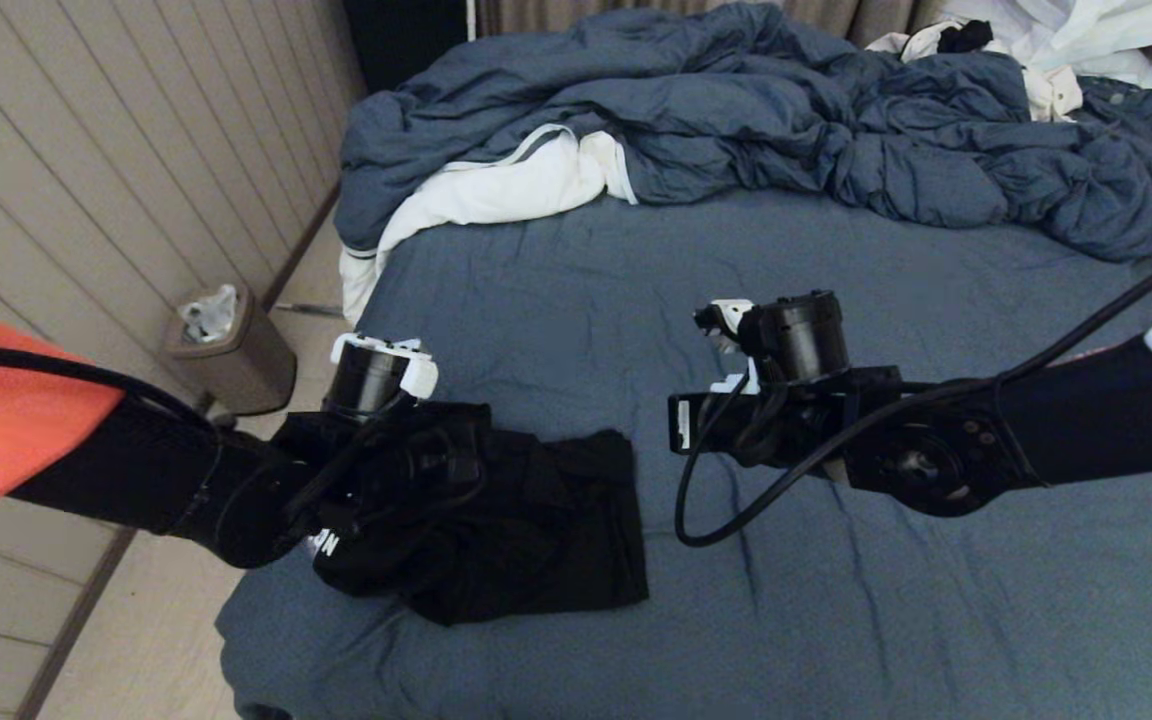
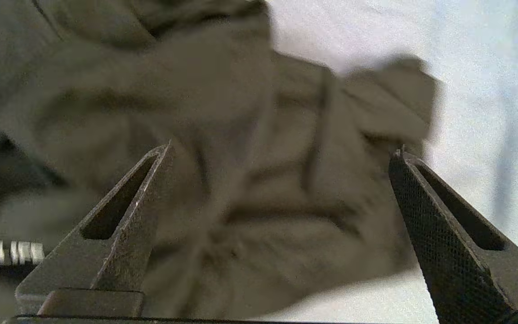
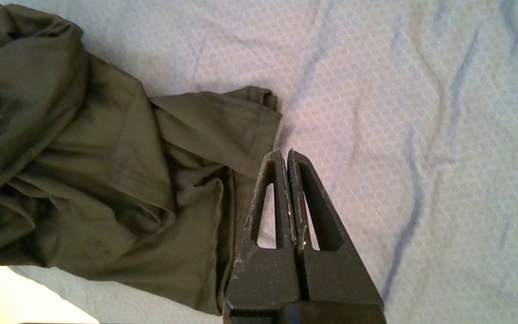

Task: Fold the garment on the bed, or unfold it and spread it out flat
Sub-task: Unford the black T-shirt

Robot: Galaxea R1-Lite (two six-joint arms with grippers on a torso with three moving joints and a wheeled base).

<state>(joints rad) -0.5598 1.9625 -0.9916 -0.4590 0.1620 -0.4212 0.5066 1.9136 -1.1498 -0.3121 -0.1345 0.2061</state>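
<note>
Black and crumpled, the garment [image 1: 536,530] is lying near the left front corner of the bed [image 1: 886,620]. The left gripper [image 2: 281,153] is hanging just above it, pointing down, fingers wide apart and empty. The right gripper [image 3: 284,155] is hovering beside the garment, fingers pressed together, holding nothing.

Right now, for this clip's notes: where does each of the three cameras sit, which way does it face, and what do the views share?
Head view: high on the robot, looking forward and down over the bed; both arms show, left pincer over the black T-shirt.
Left wrist view: behind the open left pincer, facing the crumpled T-shirt close up.
Right wrist view: behind the shut right pincer, facing the sheet beside the T-shirt.
Shared: all three show the T-shirt on the bed.
</note>
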